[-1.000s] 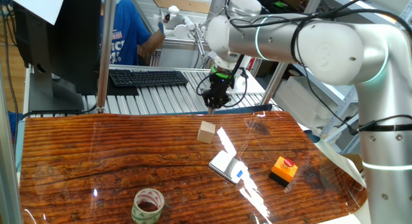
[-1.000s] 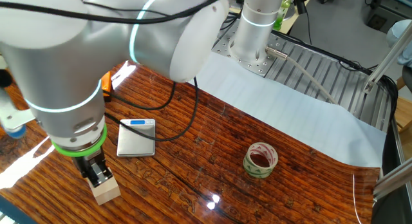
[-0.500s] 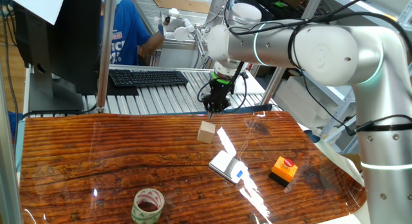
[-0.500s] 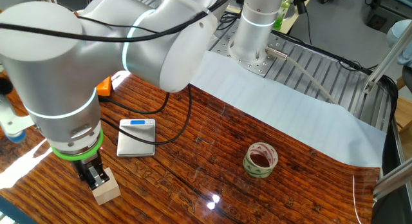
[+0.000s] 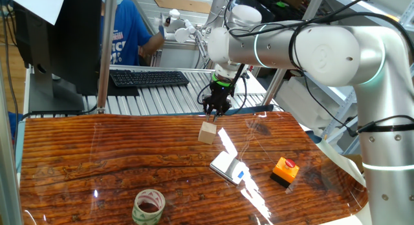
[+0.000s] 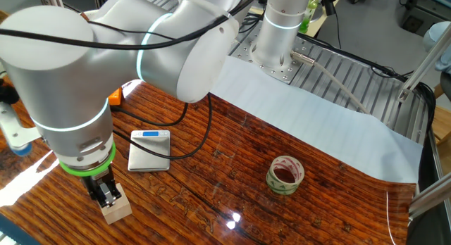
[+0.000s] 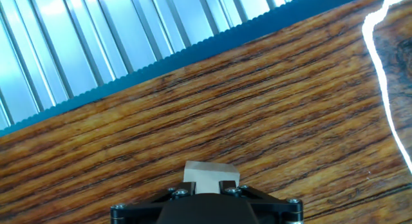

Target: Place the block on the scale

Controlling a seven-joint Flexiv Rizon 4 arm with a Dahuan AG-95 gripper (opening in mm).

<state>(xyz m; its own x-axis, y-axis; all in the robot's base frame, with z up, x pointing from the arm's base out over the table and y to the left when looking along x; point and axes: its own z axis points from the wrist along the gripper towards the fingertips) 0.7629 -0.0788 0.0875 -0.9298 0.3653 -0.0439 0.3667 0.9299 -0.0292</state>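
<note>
Block [image 5: 207,132] near scale [image 5: 229,167], tape roll [image 5: 149,207]

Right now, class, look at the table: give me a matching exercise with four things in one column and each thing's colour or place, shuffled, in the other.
Things:
1. block
2. scale
3. tape roll
4. button box

Descriptions:
A. orange, with a red button on top
B. light tan cube just under the claw
C. open ring alone at the table's near edge in the fixed view that shows the keyboard
D. flat silver plate with a small blue mark

Pairs: 1-B, 2-D, 3-C, 4-A
</note>
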